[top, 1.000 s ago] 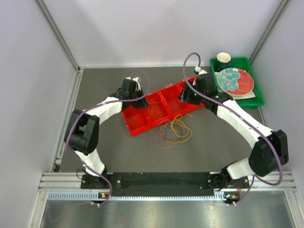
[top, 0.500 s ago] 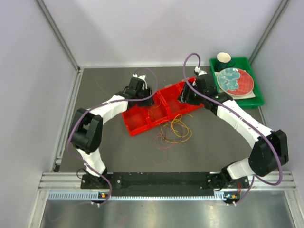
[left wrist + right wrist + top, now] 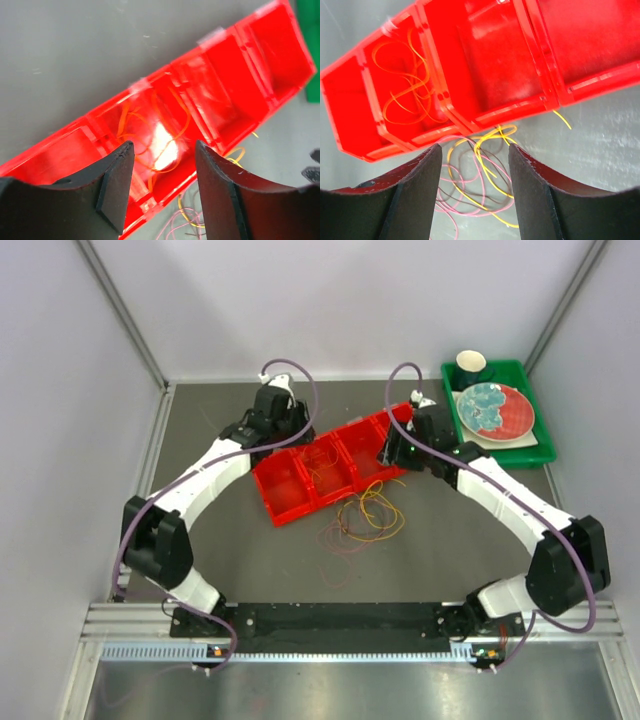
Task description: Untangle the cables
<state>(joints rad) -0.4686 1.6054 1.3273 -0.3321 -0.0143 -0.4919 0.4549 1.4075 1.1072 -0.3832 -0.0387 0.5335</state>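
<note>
The cables [image 3: 365, 515] lie in a loose knot of yellow, pink and dark strands near the middle of the bench [image 3: 450, 550], just on the near side of the red bin [image 3: 282, 485]. A few orange loops [image 3: 322, 462] sit in the bin's middle compartment. The strands in the knot cross each other many times, so a pull on one would likely drag the whole knot along or cinch it tighter. They are also very thin and lie flat, so a descending claw may close on nothing or pinch several colours at once. The right claw [image 3: 475, 150] hangs released and empty over the knot, close to the bin's near wall. A careless drop could clip that wall and shove the bin. The left claw [image 3: 164, 150], likewise released and empty, hovers over the middle compartment and could snag the loops there. Both wrists are near each other above the bin, so a collision is possible. The green tray [image 3: 548, 452] at the far right corner is well apart
</note>
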